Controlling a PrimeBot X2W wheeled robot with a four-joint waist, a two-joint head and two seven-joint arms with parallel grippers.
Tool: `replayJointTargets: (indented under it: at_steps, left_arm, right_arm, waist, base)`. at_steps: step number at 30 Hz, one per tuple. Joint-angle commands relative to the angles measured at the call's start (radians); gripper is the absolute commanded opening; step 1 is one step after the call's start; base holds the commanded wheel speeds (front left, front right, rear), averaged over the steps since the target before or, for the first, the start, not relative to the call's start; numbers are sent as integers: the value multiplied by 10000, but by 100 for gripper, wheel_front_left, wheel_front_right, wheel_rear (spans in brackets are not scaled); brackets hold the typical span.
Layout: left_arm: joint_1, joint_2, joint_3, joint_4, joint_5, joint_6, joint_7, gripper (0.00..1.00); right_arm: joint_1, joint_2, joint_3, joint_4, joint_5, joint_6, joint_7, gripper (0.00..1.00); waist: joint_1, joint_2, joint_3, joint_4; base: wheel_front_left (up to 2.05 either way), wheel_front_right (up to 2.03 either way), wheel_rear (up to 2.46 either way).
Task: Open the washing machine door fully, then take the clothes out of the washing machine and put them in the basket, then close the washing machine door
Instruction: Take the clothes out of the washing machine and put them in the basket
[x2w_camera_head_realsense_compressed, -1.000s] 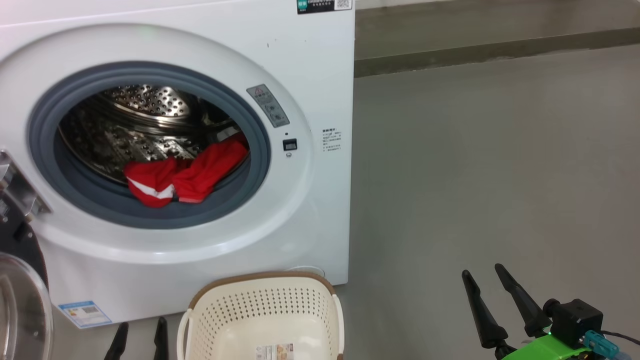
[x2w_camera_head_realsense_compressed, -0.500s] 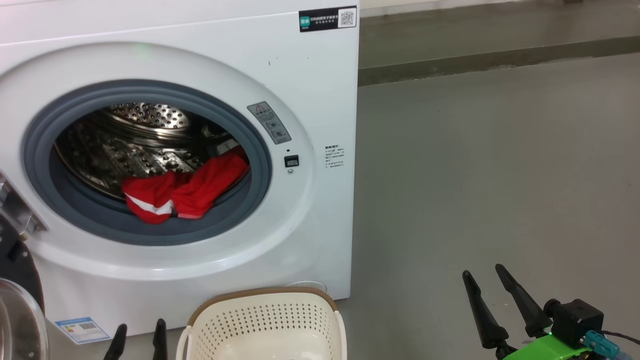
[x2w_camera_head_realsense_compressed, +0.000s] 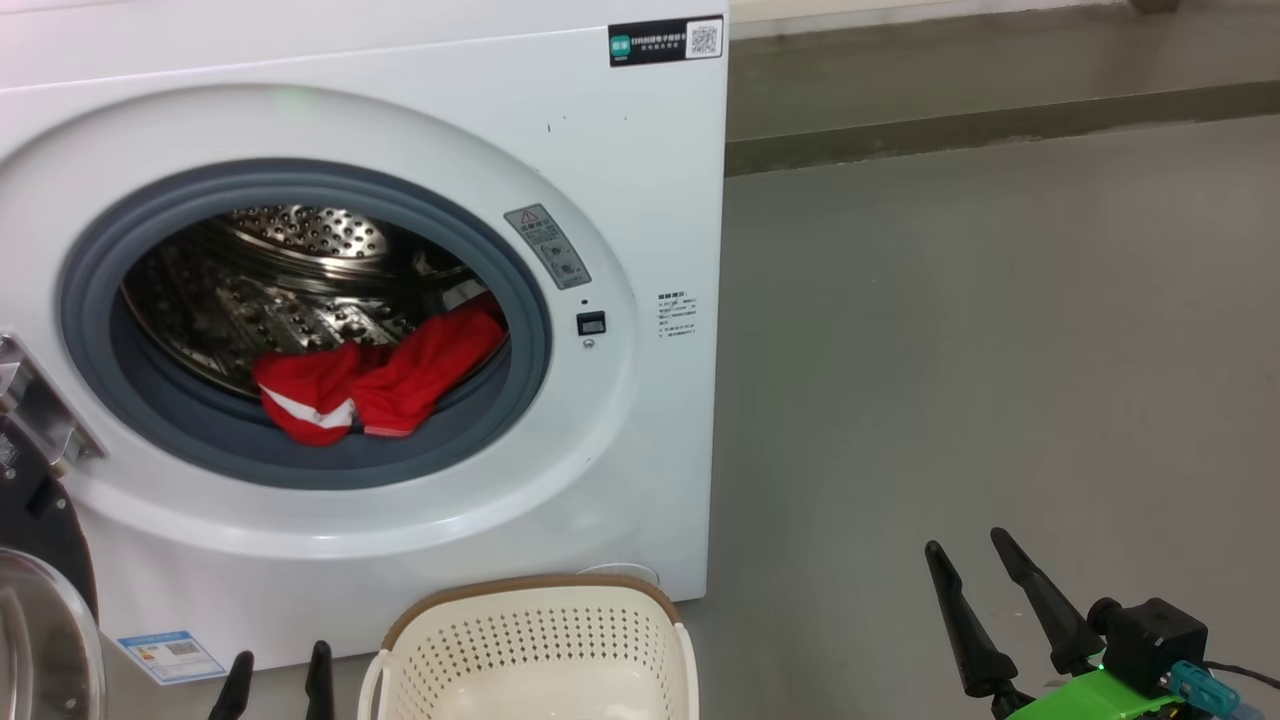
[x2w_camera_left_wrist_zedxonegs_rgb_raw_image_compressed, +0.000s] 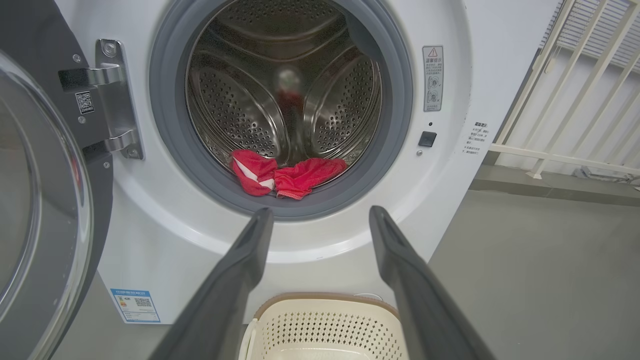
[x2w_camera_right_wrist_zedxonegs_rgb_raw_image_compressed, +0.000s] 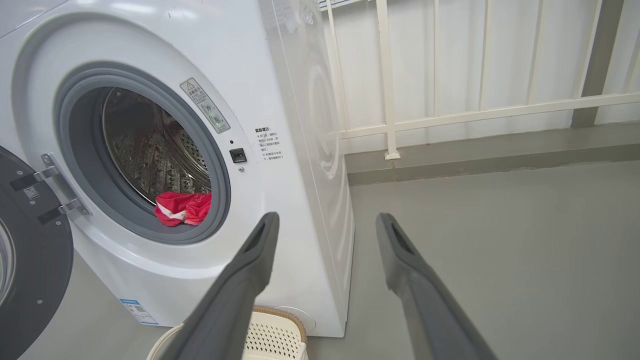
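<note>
1. One washing machine (x2w_camera_head_realsense_compressed: 640, 180), a white front-loader on the grey floor (x2w_camera_head_realsense_compressed: 980, 350). Its one steel drum (x2w_camera_left_wrist_zedxonegs_rgb_raw_image_compressed: 280, 85) shows inside a grey ring (x2w_camera_left_wrist_zedxonegs_rgb_raw_image_compressed: 400, 100).
2. One washing machine door (x2w_camera_left_wrist_zedxonegs_rgb_raw_image_compressed: 45, 190), swung wide on its hinge (x2w_camera_left_wrist_zedxonegs_rgb_raw_image_compressed: 117, 100) at the left of the opening.
3. One basket (x2w_camera_head_realsense_compressed: 530, 640), on the floor just before the machine, below the opening.
4. Two grippers. The left gripper (x2w_camera_head_realsense_compressed: 282, 652) is beside the basket and the right gripper (x2w_camera_head_realsense_compressed: 966, 542) is well off over bare floor. Fingers (x2w_camera_left_wrist_zedxonegs_rgb_raw_image_compressed: 235, 280) of both are spread, holding nothing.
5. The clothes (x2w_camera_head_realsense_compressed: 380, 385) lie in one red heap with white trim at the drum's front lip, draped onto the ring. Piece count unclear.
</note>
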Motion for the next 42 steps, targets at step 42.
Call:
replayJointTargets:
  at_steps: [42]
  left_arm:
    - [-6299, 414, -131, 2754, 788, 17, -120, 100]
  right_arm:
    - [-1682, -363, 119, -577, -204, 35, -63, 100]
  waist:
    - [0, 0, 2959, 829]
  base:
    - [0, 0, 0]
